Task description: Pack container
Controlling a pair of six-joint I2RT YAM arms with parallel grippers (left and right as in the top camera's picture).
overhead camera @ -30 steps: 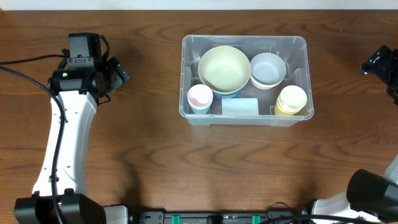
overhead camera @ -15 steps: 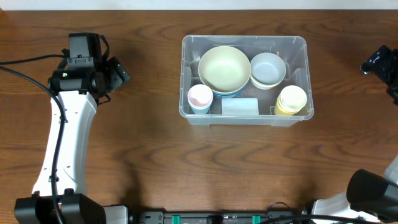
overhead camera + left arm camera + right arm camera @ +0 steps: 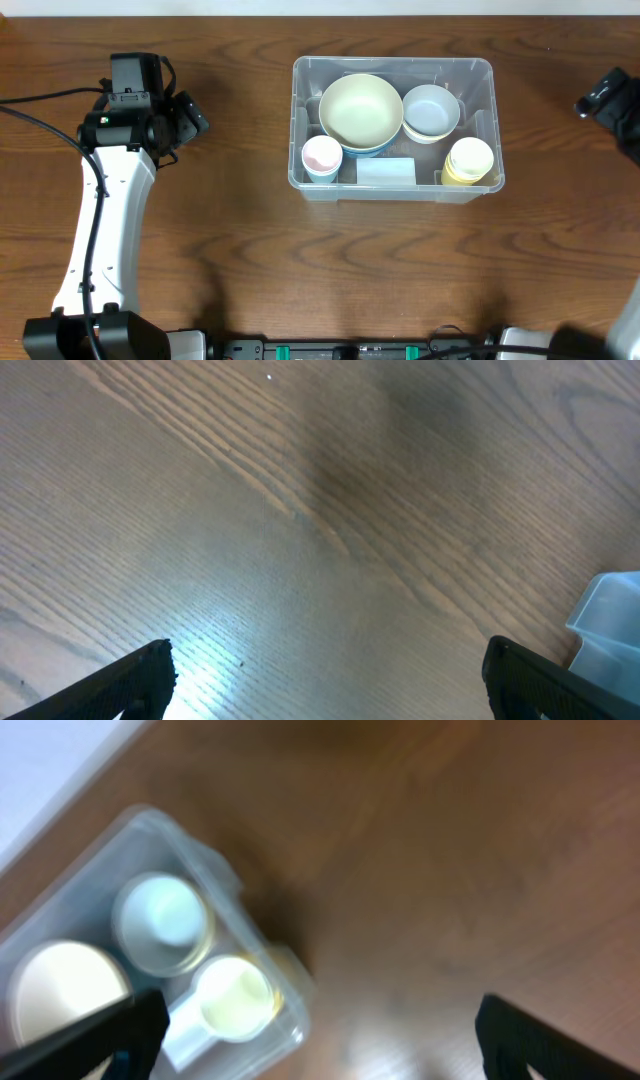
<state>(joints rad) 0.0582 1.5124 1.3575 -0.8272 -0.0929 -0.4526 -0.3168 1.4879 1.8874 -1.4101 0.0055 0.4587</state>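
While left claw, right claw both apart, container full of bowls and cups.

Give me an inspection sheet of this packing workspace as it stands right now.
Surface: brown wood-grain table; no spills seen.
Job's things: clear container right of centre, holding a cream bowl, a pale blue bowl, a pink cup, a yellow cup and a pale flat box.
Clutter: nothing seen.
Claws: left claw open and empty over bare table, the container's corner at its view's edge; right claw open and empty, off to the container's right, its view blurred.
Cables: black cable runs in from the left edge to the left arm.
Surroundings: pale strip beyond the table's far edge.
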